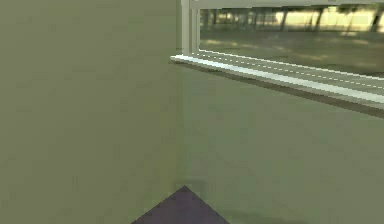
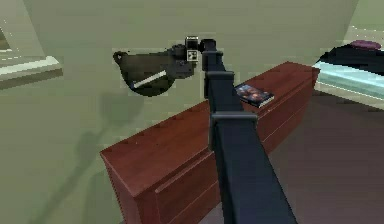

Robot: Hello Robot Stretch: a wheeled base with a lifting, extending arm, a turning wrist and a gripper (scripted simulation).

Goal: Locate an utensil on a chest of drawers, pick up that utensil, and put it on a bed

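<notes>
1. The jaws sit at the end of the dark square-section arm (image 2: 235, 150), high against the bare olive wall (image 2: 70, 140) and above the long reddish-brown wooden chest of drawers (image 2: 170, 150).
2. A thin pale sliver (image 2: 152, 78) crosses them, clear of the chest top. I judge this to be the utensil, held. I cannot tell whether the jaws are wide or narrow.
3. The bed with the pale blue-white cover (image 2: 350, 72) lies at the arm side view's upper right, past the chest's far end.
4. The step in hand looks like the carry. Hold the arm at this height so it clears the flat dark book-like item (image 2: 253, 95).
5. The forward view faces a wall corner under a white-framed window (image 1: 280, 70), so turn the base slowly before driving.
</notes>
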